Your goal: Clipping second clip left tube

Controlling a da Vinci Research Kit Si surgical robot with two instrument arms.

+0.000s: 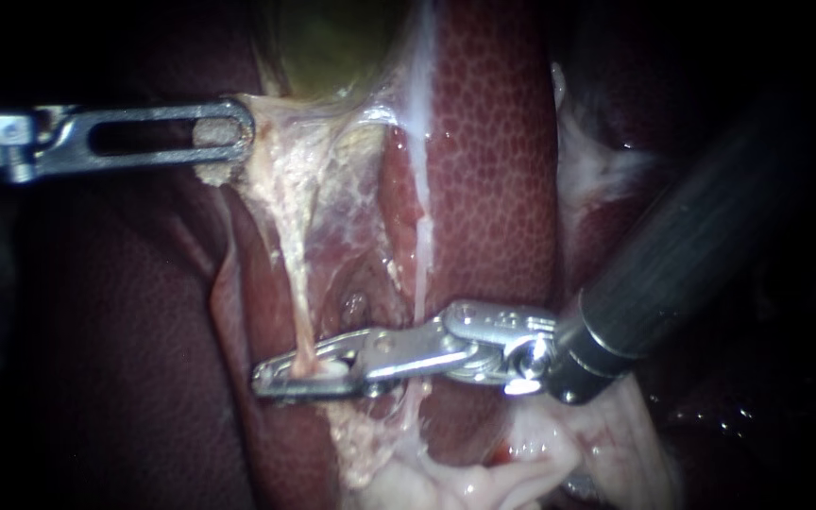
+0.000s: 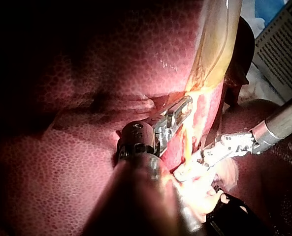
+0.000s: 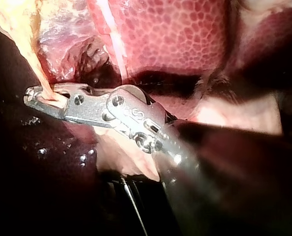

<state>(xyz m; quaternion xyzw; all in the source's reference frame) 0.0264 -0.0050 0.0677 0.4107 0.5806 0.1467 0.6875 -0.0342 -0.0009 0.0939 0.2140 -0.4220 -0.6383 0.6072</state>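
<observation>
The jaws of the right instrument are standing only a narrow gap apart and pressing on the left tube from both sides. They are gripping this thin pale strand low down, near their tips. A white piece is showing in the gap just beside the tube, and whether it is a clip cannot be told. Behind the jaws the metal hinge is leading back into a dark shaft that is coming in from the right. The right tube, a whiter strand, is running down beside the left one and is passing behind that hinge. Higher up, the jaws of the left instrument are lying closed on the pale tissue at the lower end of the gallbladder, holding it toward the left, so that the left tube is hanging taut between the two instruments. The dark red liver is lying around and behind both tubes.
</observation>
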